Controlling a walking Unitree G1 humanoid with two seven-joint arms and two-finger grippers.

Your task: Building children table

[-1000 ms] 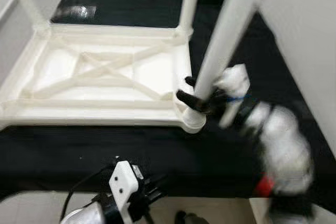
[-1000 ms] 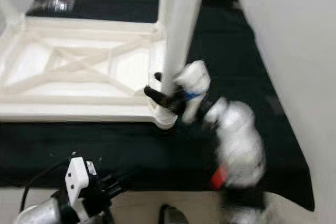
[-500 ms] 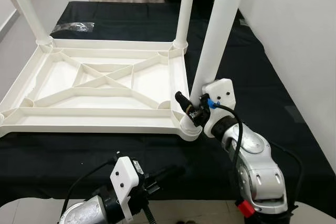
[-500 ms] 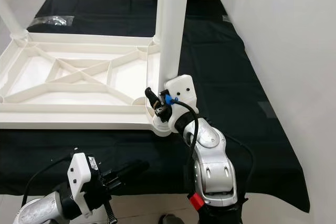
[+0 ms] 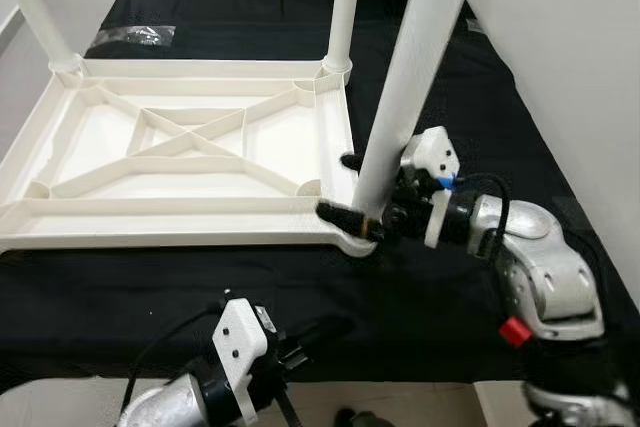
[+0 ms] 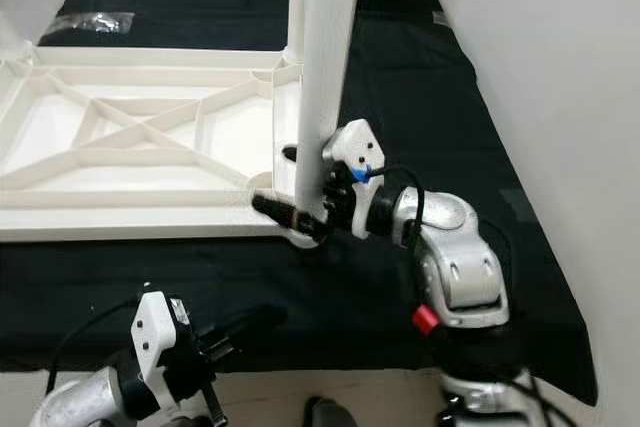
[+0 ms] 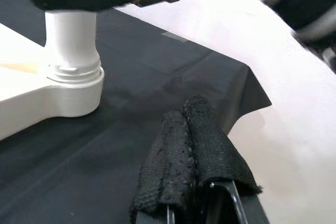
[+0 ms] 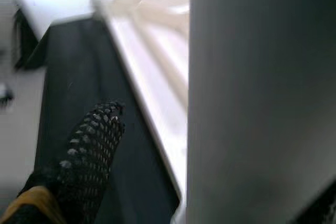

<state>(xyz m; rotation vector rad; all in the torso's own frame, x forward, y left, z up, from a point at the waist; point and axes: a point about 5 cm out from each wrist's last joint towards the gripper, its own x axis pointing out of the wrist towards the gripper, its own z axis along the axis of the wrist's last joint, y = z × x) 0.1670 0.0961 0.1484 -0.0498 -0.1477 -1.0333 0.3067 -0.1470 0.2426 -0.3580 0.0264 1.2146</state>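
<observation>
**Seating the near-right leg in its corner socket**

The white table leg (image 5: 405,97) is standing between my right gripper's (image 5: 352,192) two black fingers, one finger on each side of its lower end, so my gripper is open around the leg just above the point where it enters the corner socket (image 5: 360,239) of the upturned white table top (image 5: 180,162). In my right wrist view the leg is looming as a broad pale column right beside one finger (image 8: 86,156), touching or very nearly so. The leg is standing upright in its socket.

I judge this to be the step of fitting the leg. The next move calls for me to keep it upright and press or twist it down until it sits flush in the socket, without dragging the table top across the black cloth (image 5: 450,77).

Two other legs are standing at the far corners: the far right leg (image 5: 343,7) and the far left leg (image 5: 35,12).

My left gripper (image 7: 191,150) is hanging low near the cloth's front edge, well apart from the work, its fingers pressed together around nothing.
</observation>
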